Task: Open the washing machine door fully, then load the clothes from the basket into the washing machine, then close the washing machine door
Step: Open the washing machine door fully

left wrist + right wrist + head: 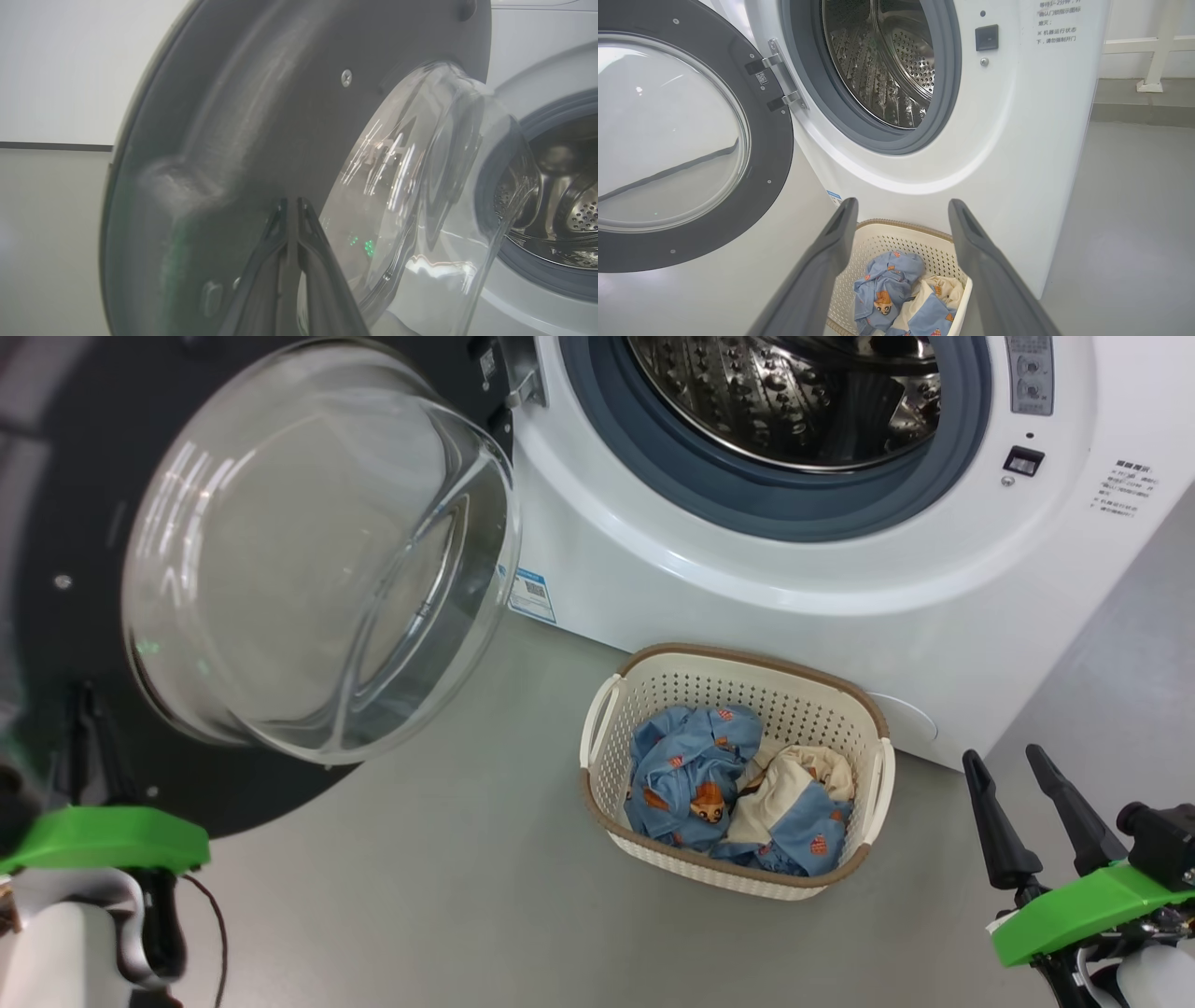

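The washing machine door (56,523) stands swung open to the left, its glass bowl (317,551) bulging toward me. The white washing machine (747,579) shows its steel drum (794,392). On the floor before it sits the cream basket (747,658) holding the blue and cream clothes (691,775). My left gripper (289,201) is shut and empty, its tips right at the door's dark inner face (233,116). Low at the right, my right gripper (1004,756) is open. In its wrist view the right gripper (903,205) points over the basket (896,242) and clothes (887,289).
Grey floor (420,896) spreads around the basket and to the machine's right (1134,210). A white wall and a white post (1153,46) stand behind at the right. The door's hinge (782,70) joins it to the machine's left side.
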You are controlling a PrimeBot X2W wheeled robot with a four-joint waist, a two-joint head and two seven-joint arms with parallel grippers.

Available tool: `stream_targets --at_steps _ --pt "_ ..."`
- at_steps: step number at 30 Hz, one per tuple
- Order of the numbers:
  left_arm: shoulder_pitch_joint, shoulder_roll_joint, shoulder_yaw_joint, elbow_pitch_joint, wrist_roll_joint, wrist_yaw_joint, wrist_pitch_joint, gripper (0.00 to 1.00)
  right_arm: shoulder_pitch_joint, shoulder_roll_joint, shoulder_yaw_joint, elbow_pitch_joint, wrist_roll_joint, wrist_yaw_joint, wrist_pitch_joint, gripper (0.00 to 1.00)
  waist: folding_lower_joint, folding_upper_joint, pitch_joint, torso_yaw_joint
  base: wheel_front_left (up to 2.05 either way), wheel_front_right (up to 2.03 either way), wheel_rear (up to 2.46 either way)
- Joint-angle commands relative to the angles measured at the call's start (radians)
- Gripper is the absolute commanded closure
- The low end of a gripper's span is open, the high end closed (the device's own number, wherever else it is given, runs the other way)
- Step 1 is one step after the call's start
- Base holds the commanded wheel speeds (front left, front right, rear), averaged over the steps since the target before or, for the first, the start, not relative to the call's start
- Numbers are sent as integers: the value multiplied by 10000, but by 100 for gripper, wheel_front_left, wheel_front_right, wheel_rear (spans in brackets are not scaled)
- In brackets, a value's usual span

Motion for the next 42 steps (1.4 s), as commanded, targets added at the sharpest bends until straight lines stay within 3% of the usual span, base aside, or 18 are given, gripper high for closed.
stream_targets --at_steps 1,21,42 --pt "-583 538 581 44 169 -12 -51 100 -324 -229 253 -233 -179 56 -122 0 0 0 98 -41 0 0 0" --pt "-2060 939 2699 1383 1389 -340 -51 100 -920 -597 404 -316 -271 56 -122 0 0 0 1267 -332 0 0 0" --pt "-2888 1243 4186 2174 2132 -713 -51 100 -1542 -742 514 -280 -334 56 -122 0 0 0 2017 -580 0 0 0"
